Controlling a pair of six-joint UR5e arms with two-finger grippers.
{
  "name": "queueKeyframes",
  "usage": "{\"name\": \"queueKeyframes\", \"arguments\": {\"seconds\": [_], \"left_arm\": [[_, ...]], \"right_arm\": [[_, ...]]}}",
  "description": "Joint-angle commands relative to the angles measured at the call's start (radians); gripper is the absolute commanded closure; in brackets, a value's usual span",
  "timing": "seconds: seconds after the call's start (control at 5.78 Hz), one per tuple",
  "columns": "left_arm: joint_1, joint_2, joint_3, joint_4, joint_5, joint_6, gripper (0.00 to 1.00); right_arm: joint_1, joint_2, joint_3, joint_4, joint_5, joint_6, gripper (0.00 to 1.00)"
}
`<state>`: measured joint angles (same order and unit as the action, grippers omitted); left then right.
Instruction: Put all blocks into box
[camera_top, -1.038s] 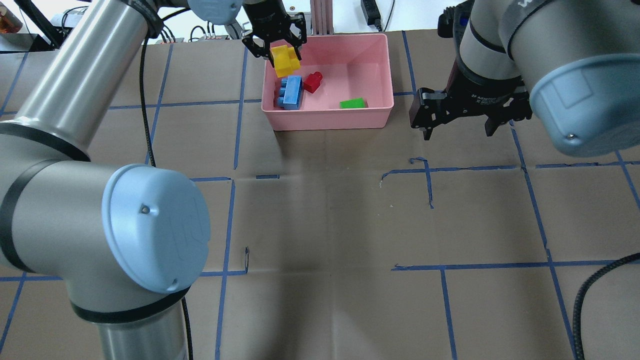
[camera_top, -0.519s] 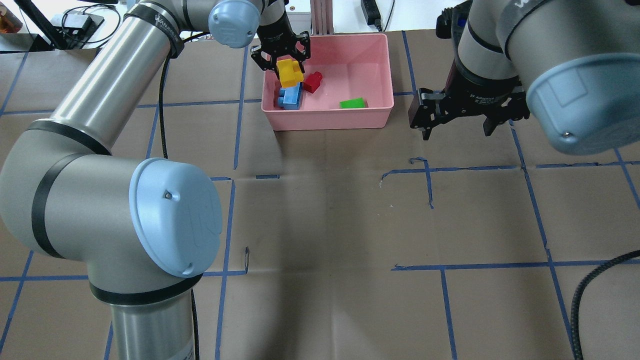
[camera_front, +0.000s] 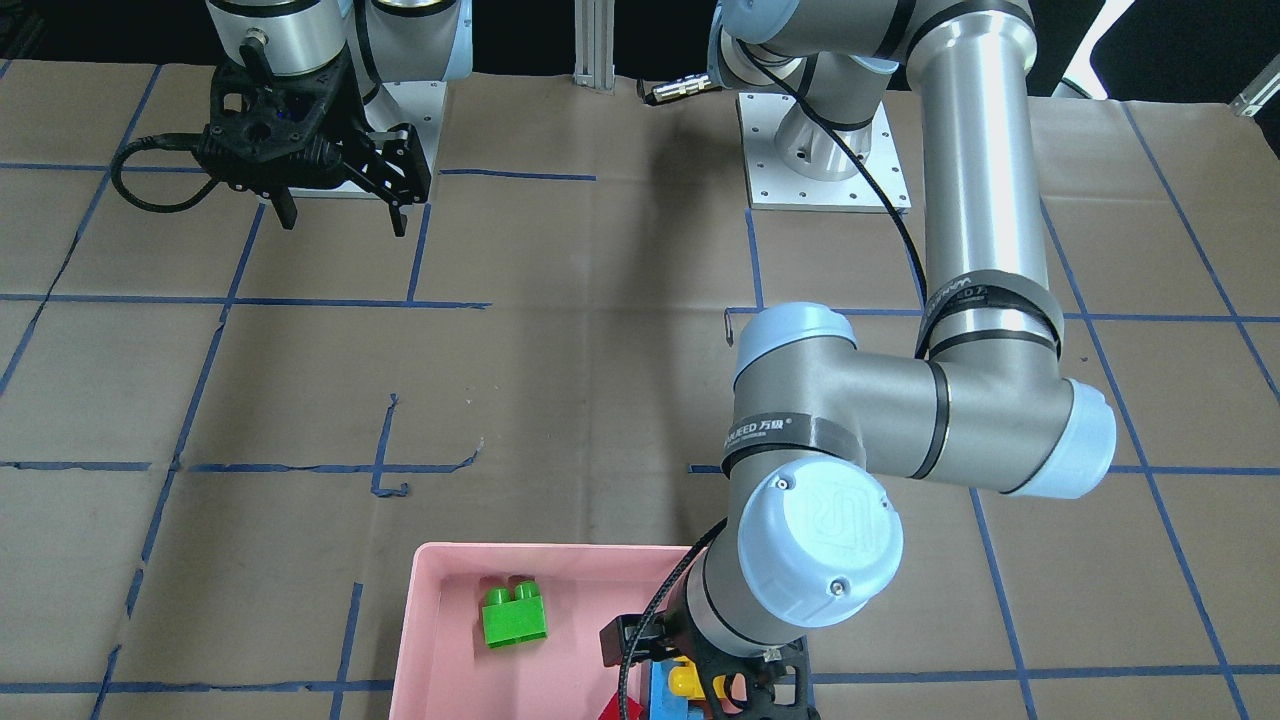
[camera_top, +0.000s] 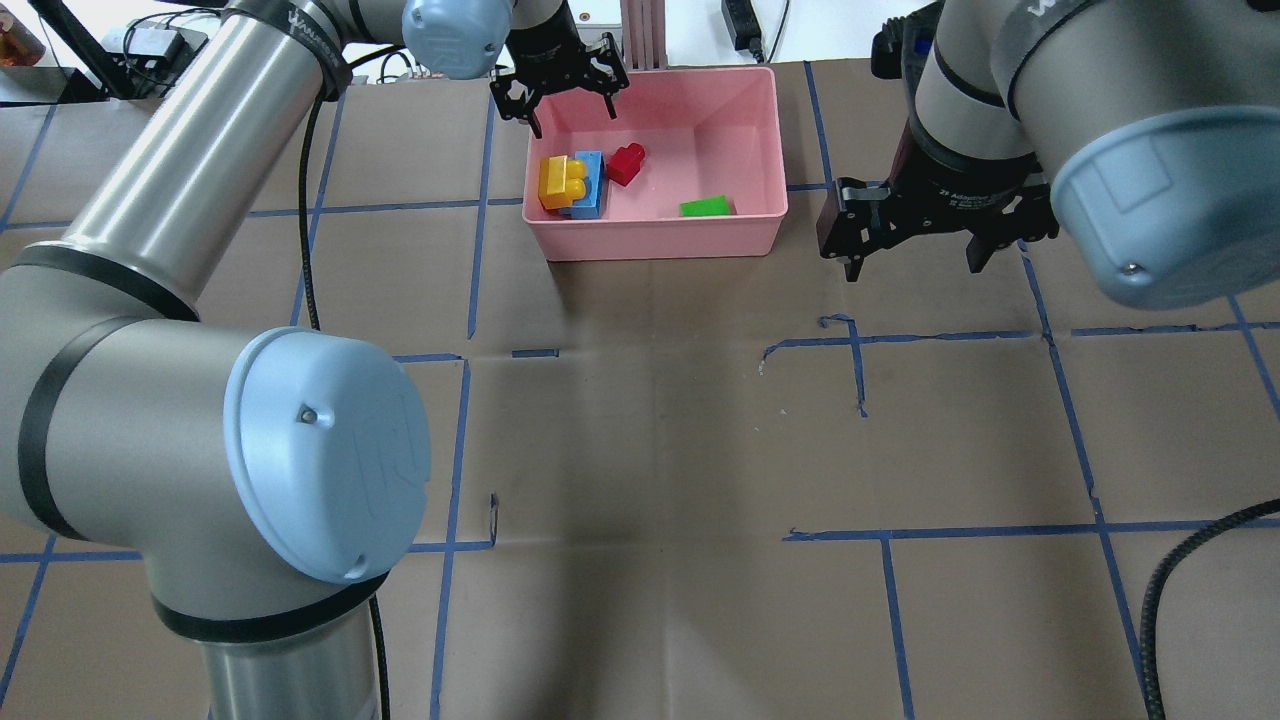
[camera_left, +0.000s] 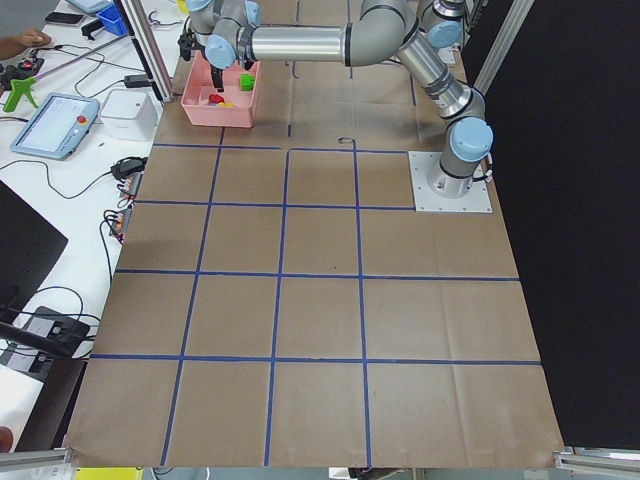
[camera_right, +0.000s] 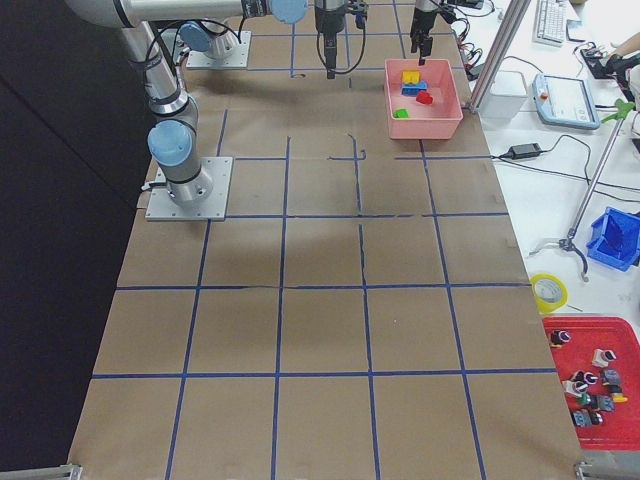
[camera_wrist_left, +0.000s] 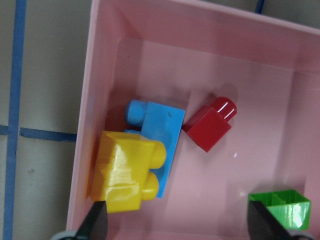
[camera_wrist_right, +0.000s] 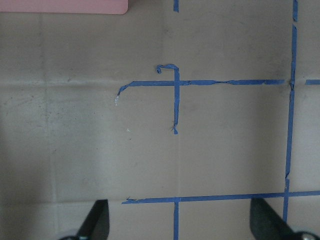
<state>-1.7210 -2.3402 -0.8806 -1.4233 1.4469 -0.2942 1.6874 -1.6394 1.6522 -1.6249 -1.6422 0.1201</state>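
Four studded plastic bricks (camera_top: 560, 182), rounded pink tray (camera_top: 660, 236)

In the overhead view, the box (camera_top: 650, 238) sits on the bench (camera_top: 650, 450) at upper centre of the frame, with four blocks in it. The top block (camera_top: 556, 181) rests on the bottom block (camera_top: 592, 192), both at the box's left wall. The third block (camera_top: 627, 163) lies just right of this pair. The fourth block (camera_top: 706, 207) lies apart, at the box's lower right. The left pincer (camera_top: 570, 115) hangs over the box's upper-left corner. The right pincer (camera_top: 917, 268) hangs over the bench, right of the box.
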Motion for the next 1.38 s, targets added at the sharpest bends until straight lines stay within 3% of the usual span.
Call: {"name": "queueKeyframes", "arguments": {"seconds": [0.0, 0.35, 0.52, 0.69, 1.21], "left_arm": [[0.039, 0.163, -0.059, -0.133, 0.027, 0.105, 0.01], [0.112, 0.420, -0.310, -0.190, 0.137, 0.313, 0.01], [0.142, 0.558, -0.475, -0.175, 0.136, 0.351, 0.01], [0.156, 0.650, -0.565, -0.164, 0.138, 0.354, 0.01], [0.153, 0.722, -0.600, -0.166, 0.135, 0.356, 0.01]], "right_arm": [[0.000, -0.005, 0.014, -0.004, -0.002, 0.000, 0.00], [0.002, -0.004, 0.020, -0.015, 0.002, 0.003, 0.00], [0.002, -0.007, 0.020, -0.015, 0.007, 0.012, 0.00], [0.002, -0.008, 0.021, -0.009, 0.007, 0.013, 0.00], [0.008, -0.008, 0.027, 0.003, 0.053, 0.013, 0.00]]}}
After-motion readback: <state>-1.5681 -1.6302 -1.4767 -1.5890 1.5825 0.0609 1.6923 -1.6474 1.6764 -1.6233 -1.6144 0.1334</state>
